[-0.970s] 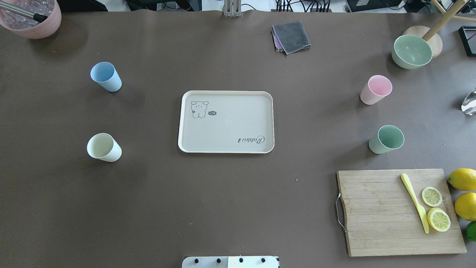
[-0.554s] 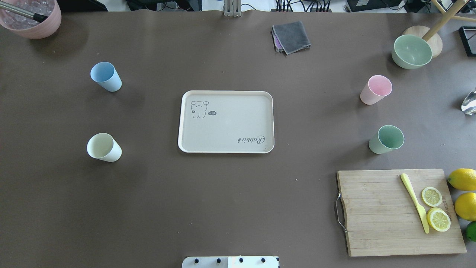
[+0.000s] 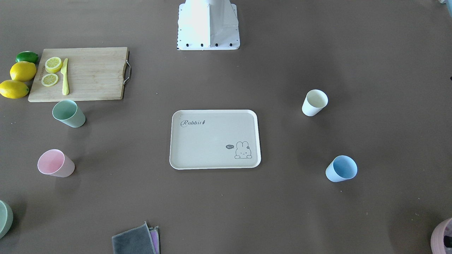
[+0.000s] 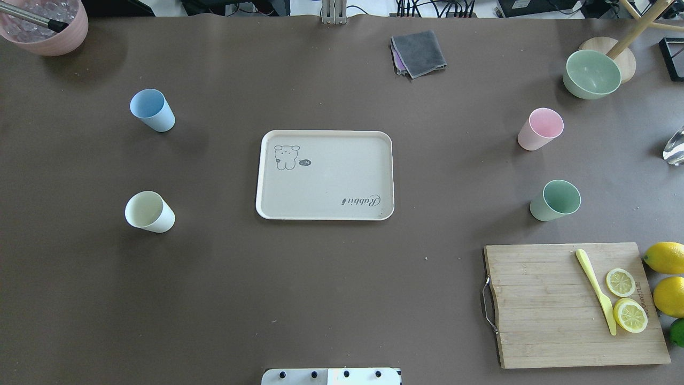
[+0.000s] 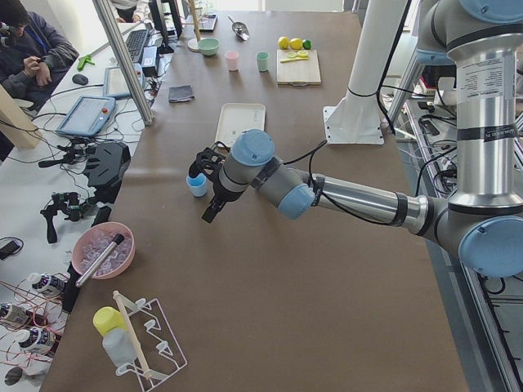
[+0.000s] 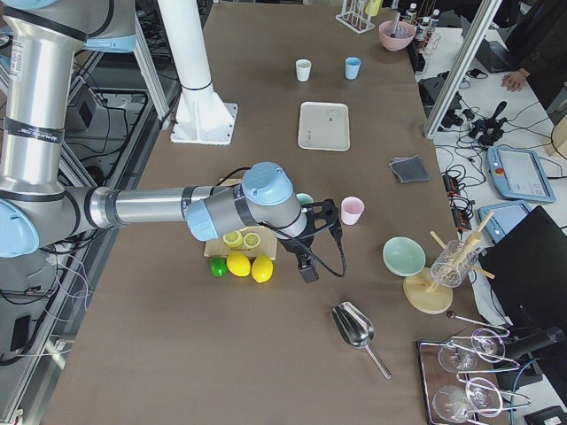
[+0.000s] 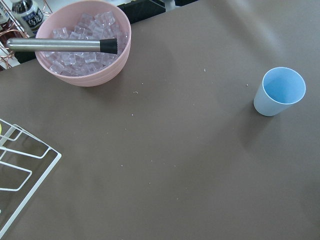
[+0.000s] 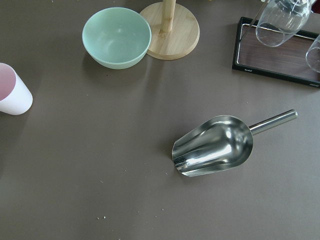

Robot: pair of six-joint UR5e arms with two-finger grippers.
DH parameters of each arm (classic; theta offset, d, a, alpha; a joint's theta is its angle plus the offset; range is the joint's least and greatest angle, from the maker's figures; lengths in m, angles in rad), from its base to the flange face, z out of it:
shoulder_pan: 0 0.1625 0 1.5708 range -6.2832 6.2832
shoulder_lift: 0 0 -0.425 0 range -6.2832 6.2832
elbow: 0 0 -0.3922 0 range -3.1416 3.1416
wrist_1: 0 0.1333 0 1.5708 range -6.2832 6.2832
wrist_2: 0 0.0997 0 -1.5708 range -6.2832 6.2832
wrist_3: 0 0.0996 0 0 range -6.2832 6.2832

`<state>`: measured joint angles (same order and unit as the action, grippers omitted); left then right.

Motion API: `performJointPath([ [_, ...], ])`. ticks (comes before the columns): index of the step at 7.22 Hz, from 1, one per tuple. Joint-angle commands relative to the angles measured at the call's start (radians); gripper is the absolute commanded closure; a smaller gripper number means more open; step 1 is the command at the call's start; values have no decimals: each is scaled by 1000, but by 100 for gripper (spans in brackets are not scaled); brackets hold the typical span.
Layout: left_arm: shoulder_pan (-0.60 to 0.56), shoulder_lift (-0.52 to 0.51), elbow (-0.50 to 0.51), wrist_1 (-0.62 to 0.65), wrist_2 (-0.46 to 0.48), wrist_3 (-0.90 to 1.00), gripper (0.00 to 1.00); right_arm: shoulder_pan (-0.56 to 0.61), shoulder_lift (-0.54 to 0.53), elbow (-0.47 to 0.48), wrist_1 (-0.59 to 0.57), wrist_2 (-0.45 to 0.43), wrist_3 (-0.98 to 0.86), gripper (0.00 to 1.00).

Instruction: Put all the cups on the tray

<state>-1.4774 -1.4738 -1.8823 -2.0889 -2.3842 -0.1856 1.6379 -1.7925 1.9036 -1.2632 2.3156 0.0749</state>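
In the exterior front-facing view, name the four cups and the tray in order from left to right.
pale pink plastic cup → mint green plastic cup → flat beige rectangular tray → cream plastic cup → light blue plastic cup

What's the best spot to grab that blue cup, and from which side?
Take the blue cup by its rim, straight down from above, pinching the wall inside and out. It stands upright with its mouth open and empty, and the wall tapers toward the base, so a side pinch might slip.
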Motion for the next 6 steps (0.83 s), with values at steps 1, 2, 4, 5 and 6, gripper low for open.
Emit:
performJointPath([
  [1,113,-45,8,-26,-72,-239,1,-57,44,0,5,-4,217,0],
  [2,193,-45,9,-60,-50,-350,1,-113,51,-1,4,-13,288,0],
  [4,358,-51,6,-83,80,-533,1,-238,80,-1,5,-45,460,0],
  [5,432,-65,6,-89,114,-611,1,-271,81,-1,7,-59,464,0],
  [6,504,-72,8,-101,188,-670,1,-280,81,-1,7,-61,464,0],
])
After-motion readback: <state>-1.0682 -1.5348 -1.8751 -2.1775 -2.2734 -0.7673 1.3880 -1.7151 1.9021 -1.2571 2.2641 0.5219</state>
